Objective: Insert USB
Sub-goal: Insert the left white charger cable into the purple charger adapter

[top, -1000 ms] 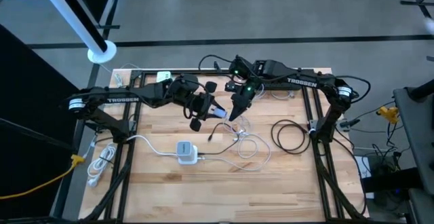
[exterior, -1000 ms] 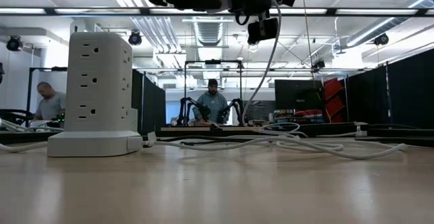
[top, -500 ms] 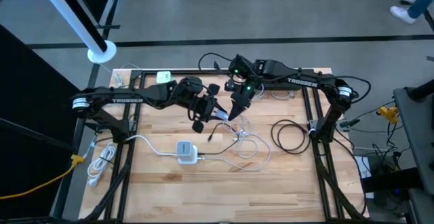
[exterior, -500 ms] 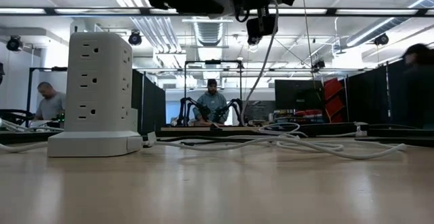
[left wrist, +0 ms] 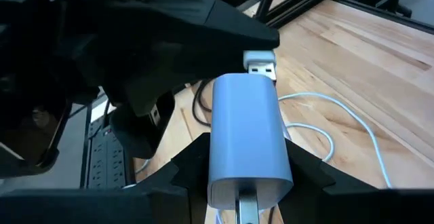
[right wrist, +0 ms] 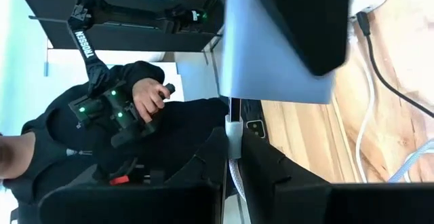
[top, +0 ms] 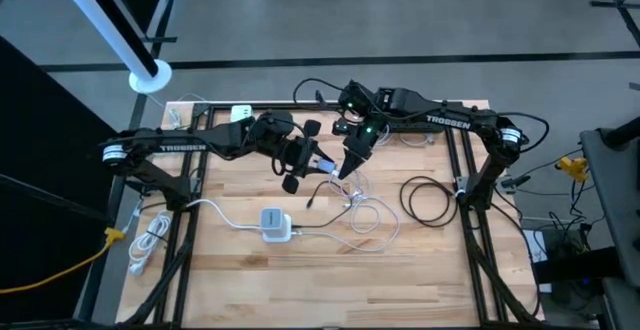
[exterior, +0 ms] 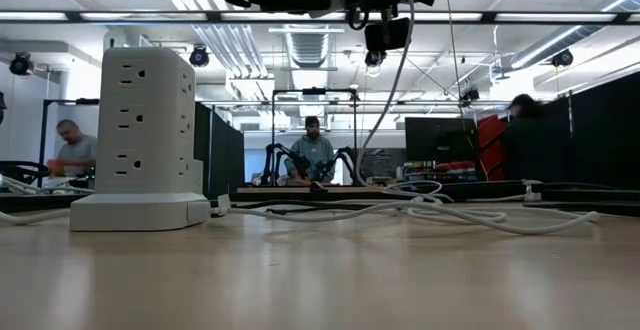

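Two parts must meet in mid-air here: a pale blue charger block (left wrist: 247,139) and a silver USB plug (left wrist: 260,64), both lifted above the middle of the table (top: 240,280) and nowhere resting on it. The plug sits just at the block's far end, touching or nearly so; whether its tip has entered the port cannot be told. The left end effector (top: 312,160) is clamped on the sides of the block, its fingers partway apart around the body. The right end effector (top: 347,168) is pinched together on the plug, whose white cable (exterior: 395,80) hangs down to the loops lying on the table.

Several things could spoil the fit, by judgement. A plug tilted or turned against the port would jam on the rim, and pushing on could twist it in the narrow pinch or bend it. A push along the block's length could slide the smooth block back through the left fingers. The hanging cable could drag the plug off line.

Both arms reach inward from the table's left and right sides, elbows out, wrists meeting over the far centre. The left wrist lies nearly level pointing right; the right wrist angles down and leftward. A white tower power strip (top: 275,224) stands on the table nearer than them, well clear.
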Robot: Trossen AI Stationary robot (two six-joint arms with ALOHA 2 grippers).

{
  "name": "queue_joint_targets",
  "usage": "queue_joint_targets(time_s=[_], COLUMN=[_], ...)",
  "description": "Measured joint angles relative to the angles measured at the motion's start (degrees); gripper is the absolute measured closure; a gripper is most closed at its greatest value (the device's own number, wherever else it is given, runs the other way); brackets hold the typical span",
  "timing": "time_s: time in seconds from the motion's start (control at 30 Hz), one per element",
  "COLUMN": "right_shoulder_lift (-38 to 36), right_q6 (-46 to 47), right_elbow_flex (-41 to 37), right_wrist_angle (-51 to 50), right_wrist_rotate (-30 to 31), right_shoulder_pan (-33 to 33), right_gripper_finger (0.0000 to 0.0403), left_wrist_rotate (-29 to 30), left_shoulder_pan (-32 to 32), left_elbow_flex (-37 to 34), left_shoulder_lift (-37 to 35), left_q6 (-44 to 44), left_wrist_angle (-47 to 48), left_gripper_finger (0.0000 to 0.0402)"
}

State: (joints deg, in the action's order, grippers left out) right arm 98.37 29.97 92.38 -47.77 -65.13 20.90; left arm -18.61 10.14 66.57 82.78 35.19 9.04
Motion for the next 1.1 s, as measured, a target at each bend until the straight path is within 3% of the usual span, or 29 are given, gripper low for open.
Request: queue_joint_targets(time_s=[0.8, 1.1], right_shoulder_lift=[0.02, 0.04], right_q6=[0.9, 6.69], right_elbow_flex=[0.0, -0.09], right_wrist_angle=[0.15, 3.14], right_wrist_rotate=[0.4, 0.42], right_shoulder_pan=[0.07, 0.0], right_gripper_finger=[0.0389, 0.0389], left_wrist_rotate=[-2.83, -2.91], left_shoulder_pan=[-1.13, -1.53], left_elbow_flex=[0.0, 0.0], left_shoulder_lift=[0.05, 0.99], left_q6=[0.32, -0.15], left_wrist_angle=[-1.41, -1.24], left_gripper_finger=[0.0284, 0.0284])
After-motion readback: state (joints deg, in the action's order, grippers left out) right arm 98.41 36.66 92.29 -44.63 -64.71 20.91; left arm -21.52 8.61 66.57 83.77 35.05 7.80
